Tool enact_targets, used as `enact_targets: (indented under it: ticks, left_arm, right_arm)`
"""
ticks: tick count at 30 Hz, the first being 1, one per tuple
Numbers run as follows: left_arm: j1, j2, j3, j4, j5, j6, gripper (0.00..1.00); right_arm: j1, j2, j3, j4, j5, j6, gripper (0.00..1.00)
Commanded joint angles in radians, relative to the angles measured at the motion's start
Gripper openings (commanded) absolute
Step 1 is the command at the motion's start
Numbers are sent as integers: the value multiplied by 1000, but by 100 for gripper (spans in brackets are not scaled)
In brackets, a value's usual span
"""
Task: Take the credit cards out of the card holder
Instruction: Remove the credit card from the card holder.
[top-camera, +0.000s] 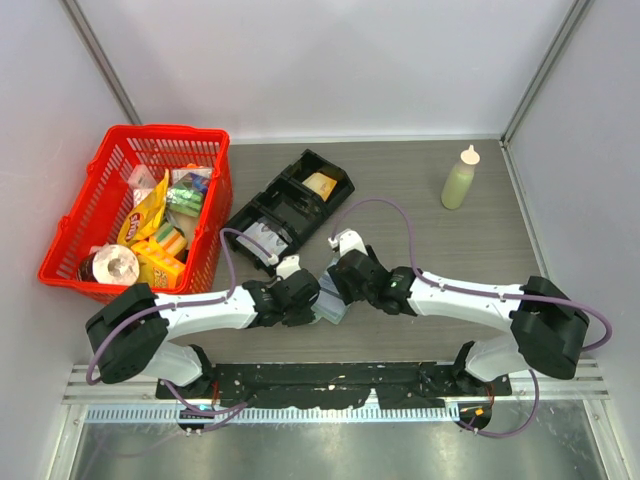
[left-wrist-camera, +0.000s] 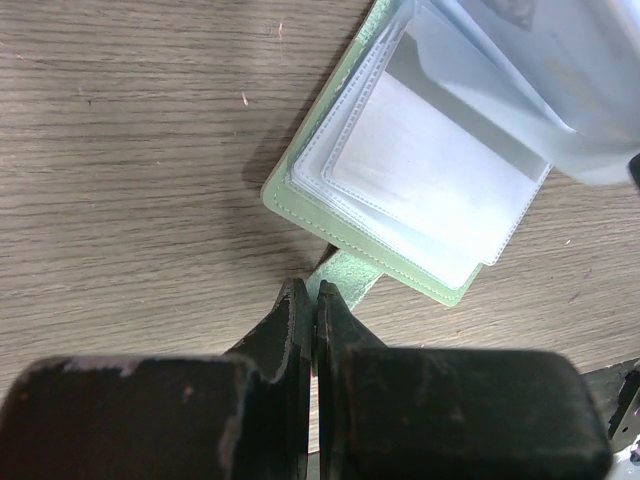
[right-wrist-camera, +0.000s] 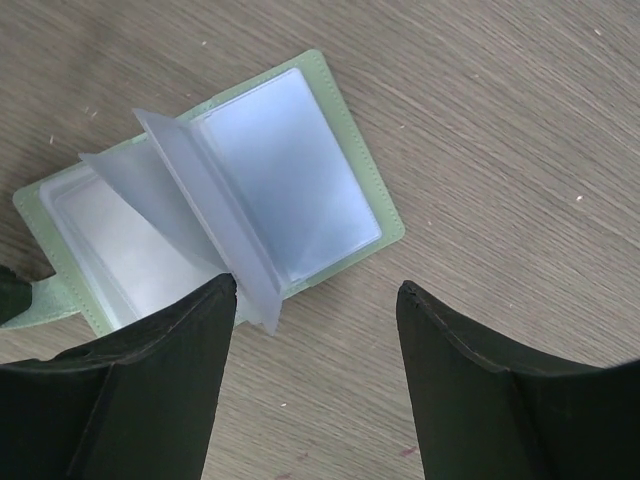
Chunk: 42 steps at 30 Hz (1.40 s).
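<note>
Card holder (right-wrist-camera: 300, 170) open flat, long axis tab-first into pinched-shut left fingers (left-wrist-camera: 292, 335); right fingers (right-wrist-camera: 165, 360) wide apart.

A red grocery basket (top-camera: 218, 210) sits far left on the table (top-camera: 480, 240), a black compartment tray (top-camera: 285, 195) beside it, a squeeze bottle (top-camera: 460, 182) far right.

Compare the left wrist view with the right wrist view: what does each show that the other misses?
Left wrist only: the left gripper shut on the green tab of the card holder. Right wrist only: the right gripper open, its fingers wide apart near the holder's edge, and the clear sleeves fanned upward. Both: the open pale green holder lying on the wood-grain table.
</note>
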Motion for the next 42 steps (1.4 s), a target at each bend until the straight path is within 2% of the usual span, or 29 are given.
enact_targets:
  ticks: [1,15,20,26,27,29,34,38,40,42]
  left_arm:
    - [-9,-13,9,-13,16,22,0]
    - [-10,-8,7,-15,19,34,0]
    - [-9,-7,9,-53,-6,39,0]
    - [10,-39,13,-166,-99,22,1]
    - [14,-43,19,-191,-114,20,2]
    - [16,-45,41,-244,-173,22,7]
    - [16,-79,93,-311,-243,19,31]
    - [14,-123,125,-306,-254,11,55]
    - [11,-146,139,-291,-254,9,60]
    - [7,-166,150,-263,-251,6,61]
  right_arm:
    - [-43,-41,12,13,-55,29,70]
    - [-60,1,14,26,-194,27,72]
    - [-57,-41,2,23,-312,-2,72]
    - [-91,-97,-14,11,-429,7,73]
    - [-100,-99,-14,13,-499,13,73]
    - [-128,-123,-12,10,-557,18,73]
    - [-207,-165,-32,58,-653,53,72]
    - [-283,-144,-61,118,-656,102,62]
    - [-309,-116,-79,157,-671,121,54]
    - [-329,-88,-95,190,-686,136,44]
